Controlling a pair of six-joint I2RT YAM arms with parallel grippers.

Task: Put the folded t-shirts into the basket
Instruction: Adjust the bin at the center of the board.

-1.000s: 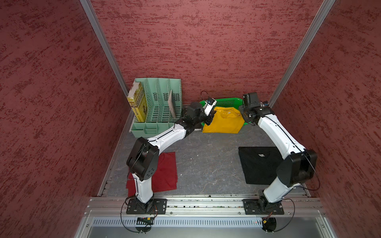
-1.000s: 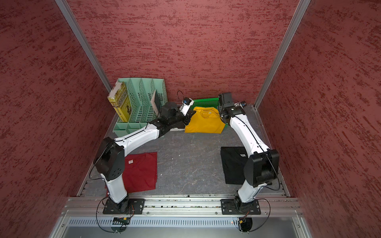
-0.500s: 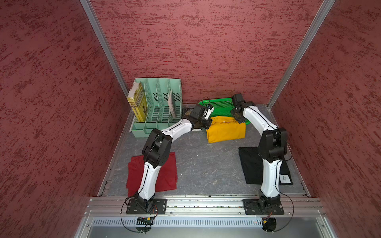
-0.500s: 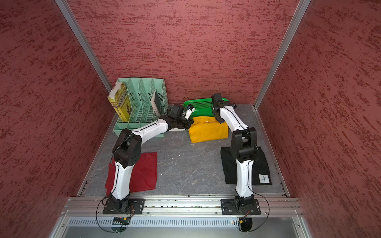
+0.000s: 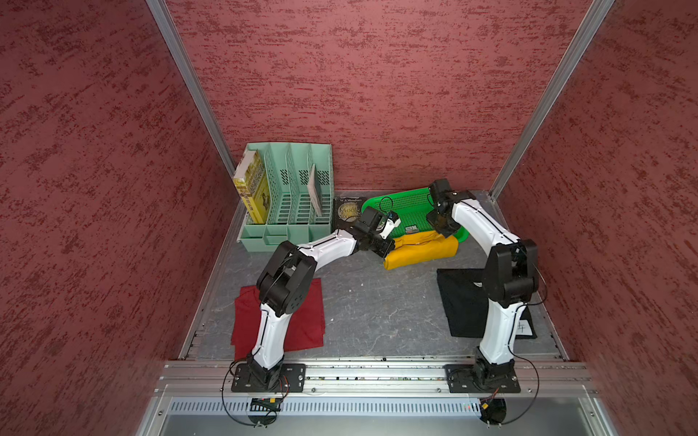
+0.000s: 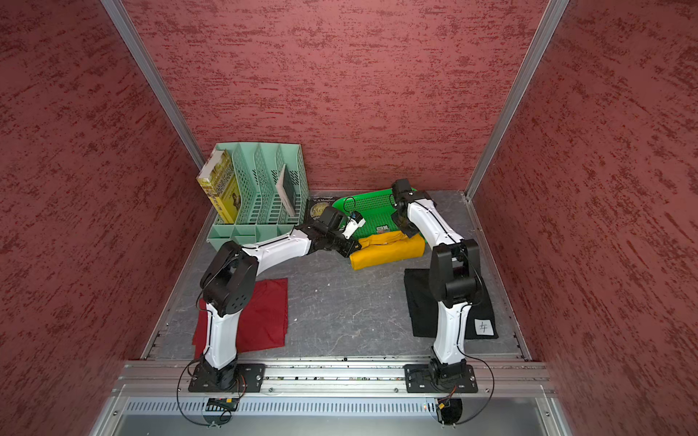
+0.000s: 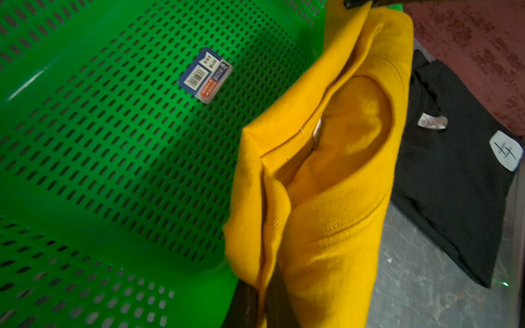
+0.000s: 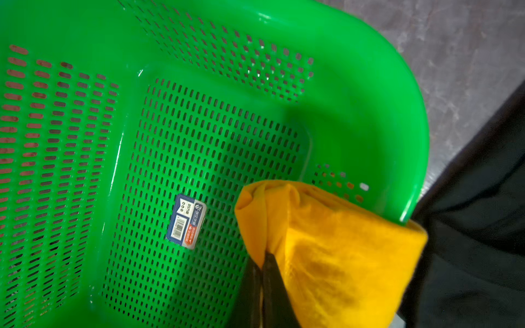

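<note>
The mustard-yellow folded t-shirt point(image 5: 423, 249) point(image 6: 389, 251) hangs between both grippers, its held edge over the near rim of the bright-green basket point(image 5: 408, 215) point(image 6: 374, 215). My left gripper point(image 7: 267, 284) point(image 5: 391, 249) is shut on one corner of the yellow cloth point(image 7: 326, 198). My right gripper point(image 8: 262, 261) point(image 5: 443, 230) is shut on the other corner point(image 8: 335, 250). Inside the basket point(image 8: 199, 136) point(image 7: 113, 170) only a sticker shows. The black t-shirt point(image 5: 460, 302) point(image 7: 454, 184) lies flat at the right, partly under the right arm. The dark red t-shirt point(image 5: 306, 313) point(image 6: 264, 313) lies front left under the left arm.
A mint-green file organizer point(image 5: 294, 204) stands back left with a yellow book point(image 5: 253, 188) in it. A dark book point(image 5: 349, 211) lies flat between organizer and basket. Red walls close in three sides; a metal rail point(image 5: 377, 373) runs along the front.
Both arms have come down and their elbows have shifted. The yellow t-shirt now hangs lower, bunched at the basket's near rim. Both grippers stay shut on it.
</note>
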